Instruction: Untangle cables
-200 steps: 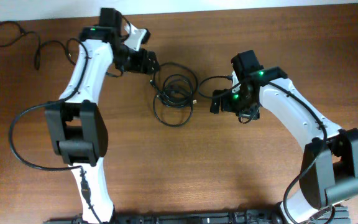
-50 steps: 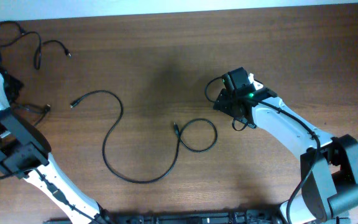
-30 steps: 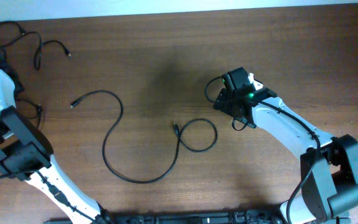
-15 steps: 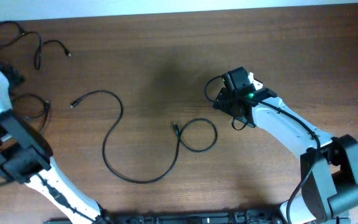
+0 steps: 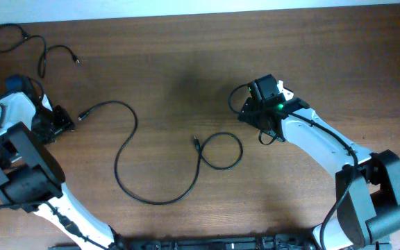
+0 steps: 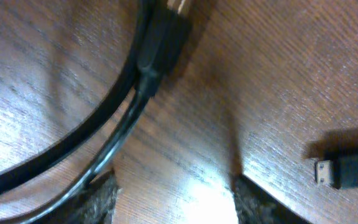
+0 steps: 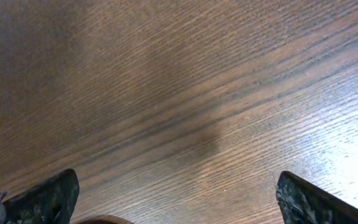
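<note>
A long thin black cable point(image 5: 120, 149) lies in an S-shape across the middle of the table, with a small loop point(image 5: 221, 150) near its right end. Its left plug point(image 5: 81, 117) shows at the right of the left wrist view point(image 6: 347, 172). A second cable point(image 5: 21, 38) lies in loose loops at the far left corner. My left gripper point(image 5: 60, 123) is open and empty just left of that plug, low over the wood point(image 6: 173, 198). Another black plug with cords point(image 6: 163, 37) lies ahead of it. My right gripper point(image 5: 248, 112) is wide open over bare wood point(image 7: 179, 202).
The brown wooden table point(image 5: 186, 69) reaches a pale strip at the far edge. The left arm point(image 5: 16, 160) lies along the left side. The right arm point(image 5: 325, 149) crosses the right side with its own black wire point(image 5: 238, 94).
My left arm has swung from the table's far left edge to the right, bringing its gripper beside the long cable's left plug. The two laid-out cables and the right arm have not moved.
</note>
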